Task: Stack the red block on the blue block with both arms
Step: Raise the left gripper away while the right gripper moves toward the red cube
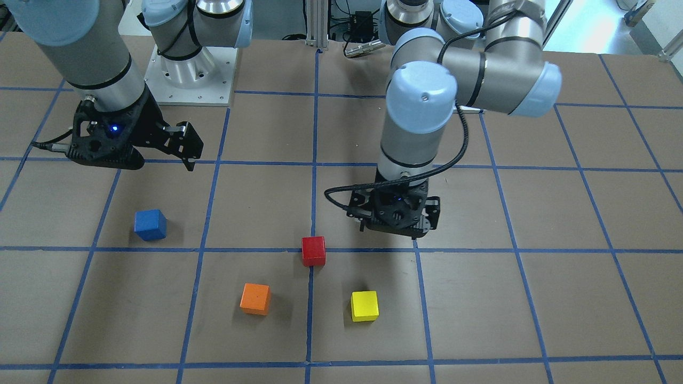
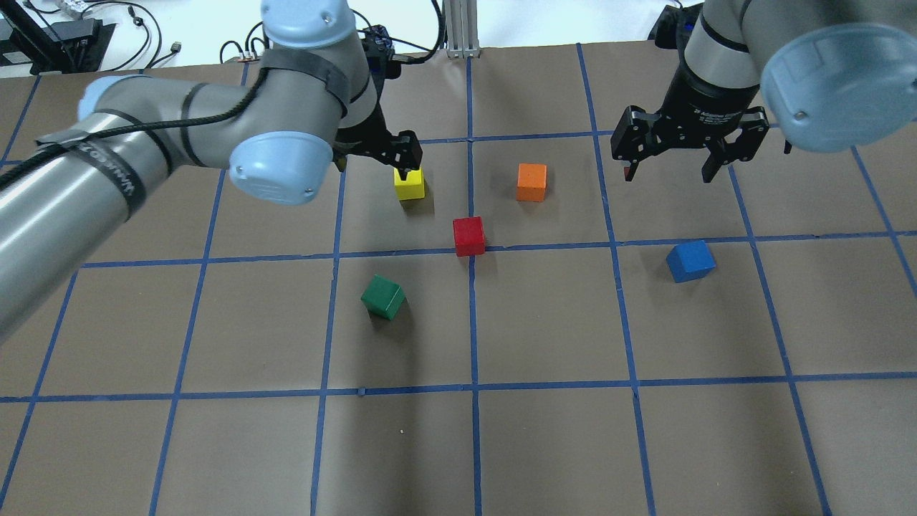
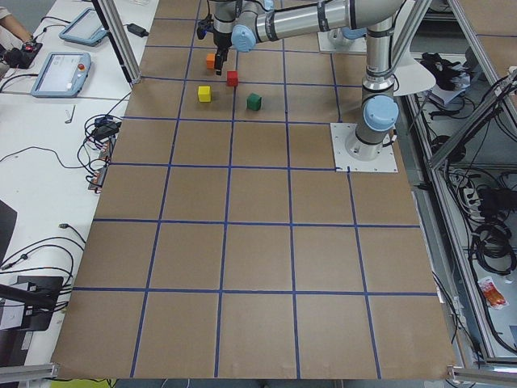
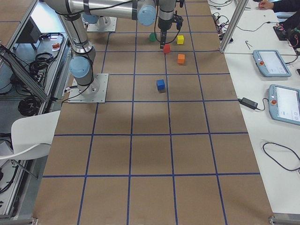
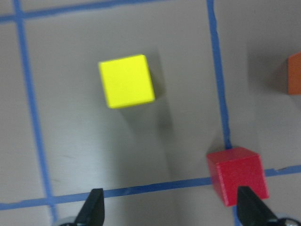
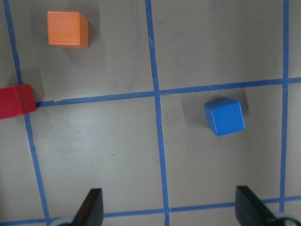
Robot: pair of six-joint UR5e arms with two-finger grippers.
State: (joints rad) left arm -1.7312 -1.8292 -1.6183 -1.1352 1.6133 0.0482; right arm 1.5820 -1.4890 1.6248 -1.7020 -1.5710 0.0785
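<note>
brown taped tabletop is holding cubes; open, empty left gripper is hovering, seemingly pre-grasp, needing to shift toward right gripper over red block; right gripper is hanging open.

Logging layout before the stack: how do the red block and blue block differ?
The red block sits on a crossing of tape lines; the blue block lies inside a grid square, off the tape. The red block is nearer the left hand, the blue block nearer the right hand. Both are same-sized cubes, flat on the table, ungripped.
</note>
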